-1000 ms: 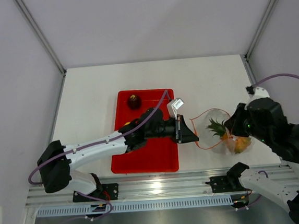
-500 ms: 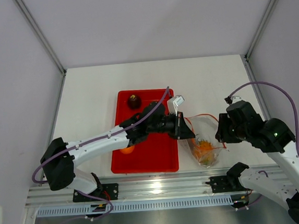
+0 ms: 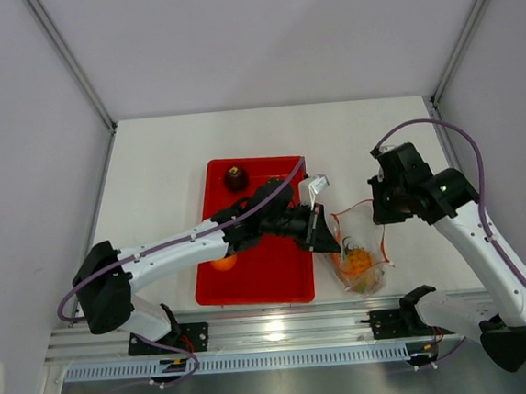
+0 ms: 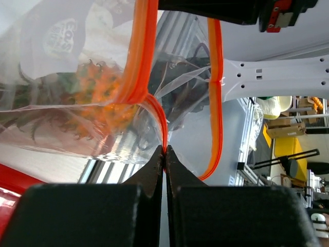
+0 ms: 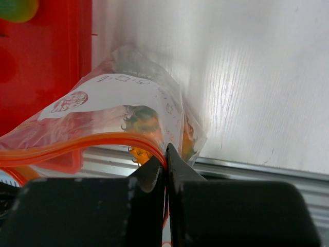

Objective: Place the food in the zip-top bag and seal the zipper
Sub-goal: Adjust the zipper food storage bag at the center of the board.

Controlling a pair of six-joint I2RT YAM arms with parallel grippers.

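Left arm [image 3: 171, 252]: extended rightward to centre; left end effector [image 4: 165, 151] pinches zipper [image 4: 140, 56].
Right arm [image 3: 476, 234]: bent, centre right; right end effector [image 5: 165, 156] pinches zipper.

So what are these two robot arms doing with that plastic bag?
Both arms are pinching the clear bag by its orange strip, the left gripper on one side and the right gripper on the other. The mouth is not zipped yet. A toy pineapple is inside, while a dark red fruit and an orange lie on the red tray.
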